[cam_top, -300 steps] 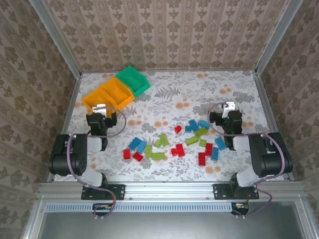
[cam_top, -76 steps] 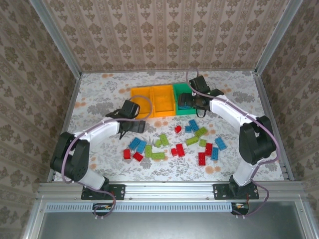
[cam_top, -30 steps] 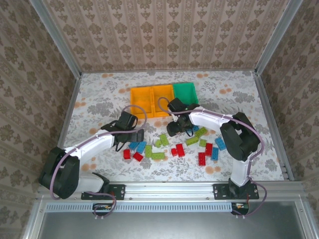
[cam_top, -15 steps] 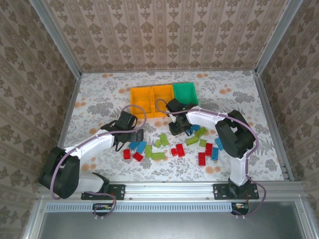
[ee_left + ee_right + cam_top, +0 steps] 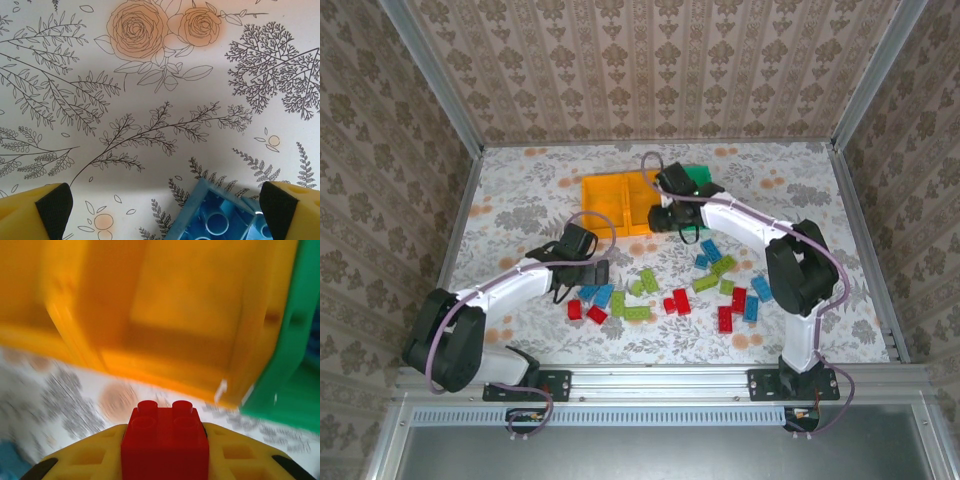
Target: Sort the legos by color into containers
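Floral tabletop (image 5: 520,200), wallpaper all round. Right tool (image 5: 165,460) is pinching a red brick (image 5: 165,440) at the near edge of the orange bins (image 5: 605,197). Left tool (image 5: 165,202) hangs wide over a blue brick (image 5: 215,222). Loose legos (image 5: 675,300) lie scattered nearer.

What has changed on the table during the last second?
The right gripper closed on the red brick, lifted it from the pile and carried it back toward the middle bin. The left gripper stayed open above the blue bricks. Nothing else moved.
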You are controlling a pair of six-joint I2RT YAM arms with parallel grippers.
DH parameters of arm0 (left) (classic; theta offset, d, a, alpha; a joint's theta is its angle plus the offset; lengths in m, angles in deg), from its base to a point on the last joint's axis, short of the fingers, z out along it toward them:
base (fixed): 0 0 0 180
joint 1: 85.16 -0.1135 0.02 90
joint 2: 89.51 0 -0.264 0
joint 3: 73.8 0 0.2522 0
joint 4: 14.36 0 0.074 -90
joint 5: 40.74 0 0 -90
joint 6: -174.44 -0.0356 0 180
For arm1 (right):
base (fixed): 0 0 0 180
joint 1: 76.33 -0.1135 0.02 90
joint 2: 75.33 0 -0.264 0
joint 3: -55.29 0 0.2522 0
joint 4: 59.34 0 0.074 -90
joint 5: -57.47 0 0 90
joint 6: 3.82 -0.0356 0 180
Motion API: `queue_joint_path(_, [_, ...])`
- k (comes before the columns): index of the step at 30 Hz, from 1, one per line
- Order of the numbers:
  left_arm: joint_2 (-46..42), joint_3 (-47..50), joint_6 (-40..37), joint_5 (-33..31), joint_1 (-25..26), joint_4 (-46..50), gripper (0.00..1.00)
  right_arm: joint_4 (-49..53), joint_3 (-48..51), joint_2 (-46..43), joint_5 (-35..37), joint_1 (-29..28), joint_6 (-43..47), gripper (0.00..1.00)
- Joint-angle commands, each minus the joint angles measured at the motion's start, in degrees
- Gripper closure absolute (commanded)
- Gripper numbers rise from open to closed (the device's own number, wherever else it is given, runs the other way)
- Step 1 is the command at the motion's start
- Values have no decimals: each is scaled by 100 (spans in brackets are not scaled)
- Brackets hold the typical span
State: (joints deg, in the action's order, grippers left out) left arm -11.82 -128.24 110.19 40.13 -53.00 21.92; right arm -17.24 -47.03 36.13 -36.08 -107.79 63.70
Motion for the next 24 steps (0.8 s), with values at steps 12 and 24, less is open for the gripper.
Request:
queue_joint_path(12, [71, -258, -255, 236, 27, -230, 0, -206, -1364, 1278, -203, 255, -1171, 50])
queue_joint_path(24, [-24, -356, -746, 148, 449, -400, 0, -397, -337, 165, -524, 166, -811, 25])
